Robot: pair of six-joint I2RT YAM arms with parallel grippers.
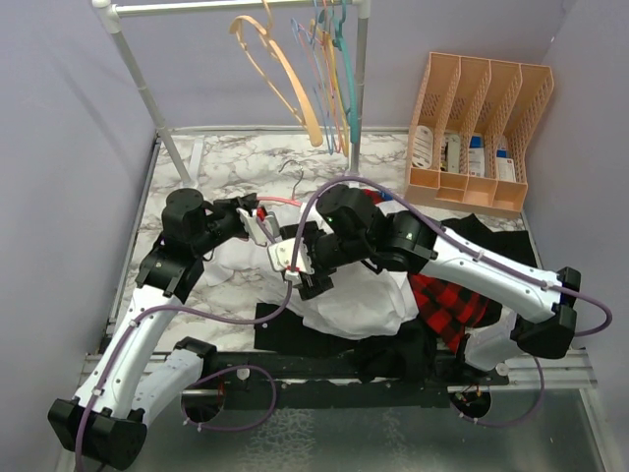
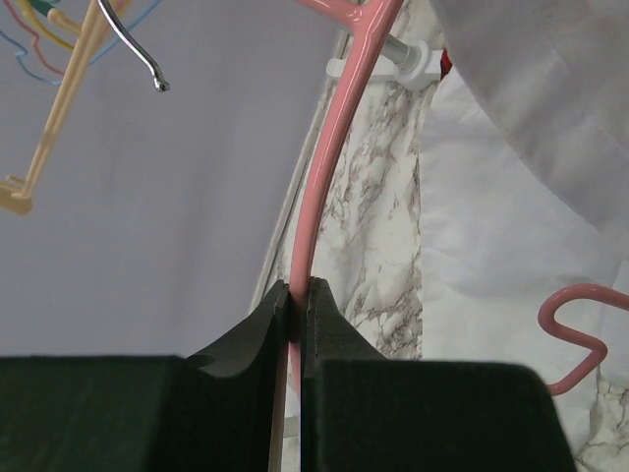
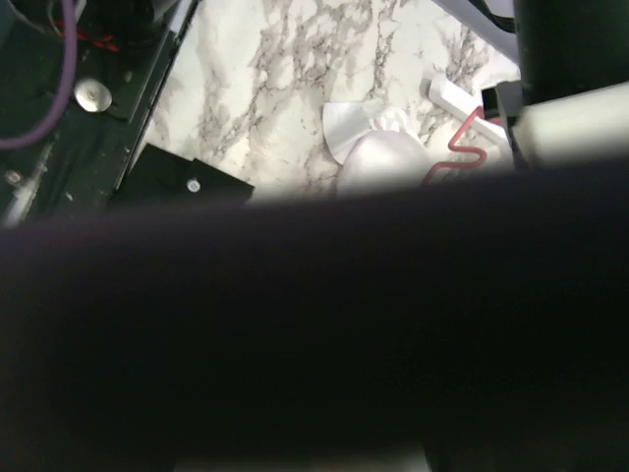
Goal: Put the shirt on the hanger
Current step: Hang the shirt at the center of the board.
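One white shirt (image 1: 359,295) lies heaped mid-table on the marble table (image 1: 236,157), just ahead of the arm bases. One pink hanger (image 2: 319,197) is held over its far-left edge.

Only the left wrist view shows the grasp. The left gripper (image 2: 297,295) has both fingers pinched tight on the hanger's pink arm, which curves up and away. A wavy notch shows at lower right over white cloth, and the metal hook (image 2: 128,44) at upper left. From above, only the hook and a short pink line between the two wrists show.

The right gripper (image 1: 307,278) sits high over the shirt. Whether it is clenched or released cannot be told: the right wrist view is almost wholly blocked by a dark blur, with a scrap of shirt and a pink kink at the top.

The top view shows the rest:
- one plaid shirt (image 1: 447,300) and one black garment (image 1: 491,241), just right of the white one
- one peach organiser (image 1: 482,128) with four slots, far right
- one rail (image 1: 236,6) at the back, carrying one thick peach hanger (image 1: 291,74) and thin ones too crowded to count
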